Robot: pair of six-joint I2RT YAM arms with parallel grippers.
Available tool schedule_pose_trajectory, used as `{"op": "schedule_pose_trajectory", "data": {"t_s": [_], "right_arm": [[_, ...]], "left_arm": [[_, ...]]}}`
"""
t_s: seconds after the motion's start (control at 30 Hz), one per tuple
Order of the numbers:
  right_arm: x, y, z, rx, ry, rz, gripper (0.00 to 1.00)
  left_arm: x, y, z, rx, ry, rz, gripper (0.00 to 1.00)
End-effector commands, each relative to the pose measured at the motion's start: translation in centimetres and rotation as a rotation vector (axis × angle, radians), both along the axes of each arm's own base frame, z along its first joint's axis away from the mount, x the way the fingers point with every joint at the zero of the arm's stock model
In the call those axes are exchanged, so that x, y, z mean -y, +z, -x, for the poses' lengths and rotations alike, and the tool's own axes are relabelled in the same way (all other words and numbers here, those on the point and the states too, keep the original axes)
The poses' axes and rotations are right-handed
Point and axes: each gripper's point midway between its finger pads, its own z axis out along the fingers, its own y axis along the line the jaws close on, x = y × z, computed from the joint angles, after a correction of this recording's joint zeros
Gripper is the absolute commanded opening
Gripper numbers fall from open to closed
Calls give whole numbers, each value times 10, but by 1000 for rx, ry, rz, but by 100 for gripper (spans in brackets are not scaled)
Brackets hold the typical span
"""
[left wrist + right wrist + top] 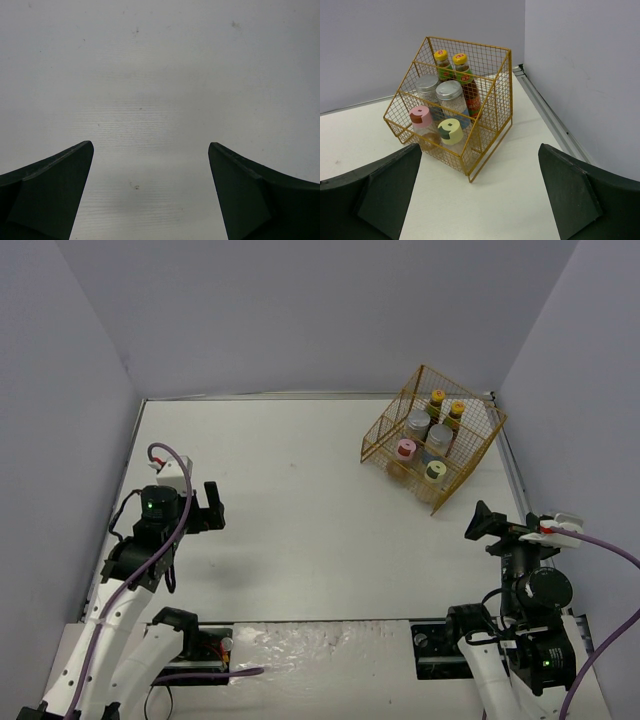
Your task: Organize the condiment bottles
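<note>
All six condiment bottles stand inside the yellow wire basket (478, 462) at the table's far right. Two dark-red yellow-capped sauce bottles (462, 75) are at the back, two silver-lidded jars (448, 91) in the middle, and the pink-lidded shaker (421, 118) and green-lidded shaker (450, 131) in front. In the top view the pink lid (405, 450) and green lid (434, 471) also show. My right gripper (484, 524) is open and empty, well short of the basket. My left gripper (212, 506) is open and empty over bare table at the left.
The table is enclosed by grey walls on three sides. A metal rail (547, 115) runs along the right edge beside the basket (470, 160). The left wrist view shows only bare white tabletop (160, 75).
</note>
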Motion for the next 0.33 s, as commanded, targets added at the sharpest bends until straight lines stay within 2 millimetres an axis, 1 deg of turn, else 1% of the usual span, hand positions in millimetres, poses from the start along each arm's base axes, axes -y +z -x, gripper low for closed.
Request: {"op": "schedule_pose_trajectory", "data": {"t_s": [0.0, 0.3], "right_arm": [[-2, 17, -5, 67, 8, -10, 100], [-4, 17, -6, 62, 22, -5, 100]], "left_arm": [[4, 21, -11, 68, -8, 28, 97], [5, 20, -11, 61, -10, 28, 97]]}}
